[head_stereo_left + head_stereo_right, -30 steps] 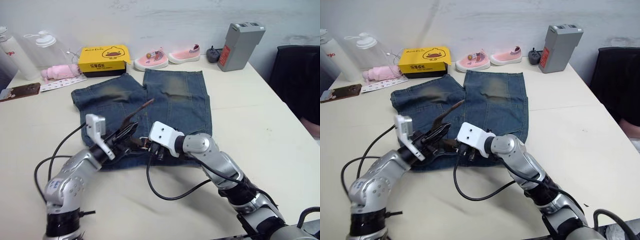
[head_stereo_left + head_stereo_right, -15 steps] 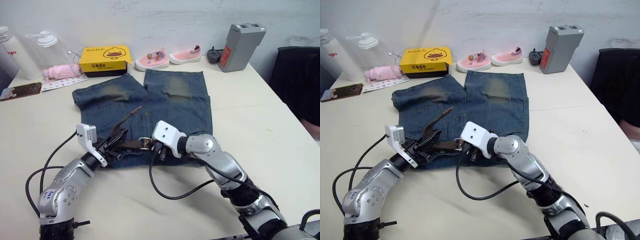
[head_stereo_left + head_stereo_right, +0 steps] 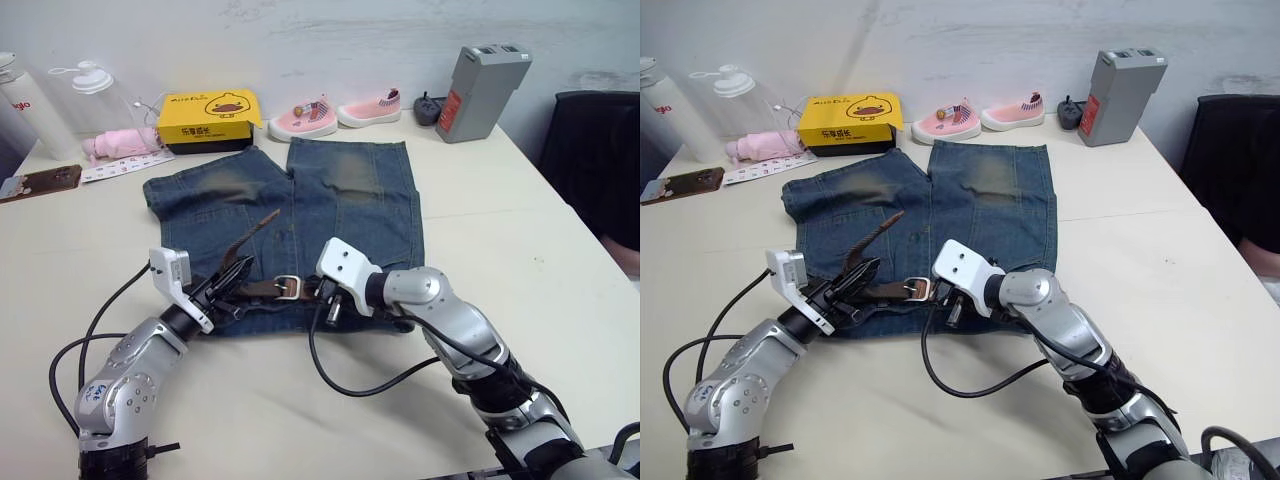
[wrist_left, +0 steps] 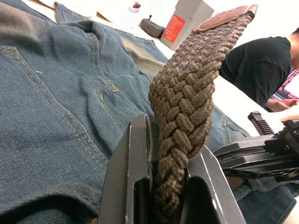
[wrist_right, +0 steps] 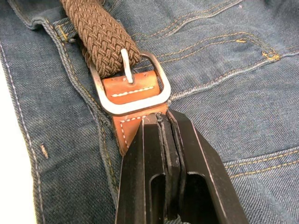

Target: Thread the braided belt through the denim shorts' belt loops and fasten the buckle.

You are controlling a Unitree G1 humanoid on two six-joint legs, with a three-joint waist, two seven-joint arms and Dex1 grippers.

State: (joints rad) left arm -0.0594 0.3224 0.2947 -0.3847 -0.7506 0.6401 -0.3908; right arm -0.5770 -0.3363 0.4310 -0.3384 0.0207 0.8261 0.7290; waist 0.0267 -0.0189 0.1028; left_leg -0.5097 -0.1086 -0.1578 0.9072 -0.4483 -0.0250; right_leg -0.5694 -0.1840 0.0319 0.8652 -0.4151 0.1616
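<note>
While both tools stay clamped, the buckle [image 3: 287,287] has stayed in about the same place.

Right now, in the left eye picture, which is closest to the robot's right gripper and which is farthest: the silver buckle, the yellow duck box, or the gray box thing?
From the right gripper:
1. The buckle, right beside it on the shorts' waistband.
2. The yellow duck box, at the far left of the table, beyond the shorts.
3. The gray box, at the far right corner, a little farther.
</note>
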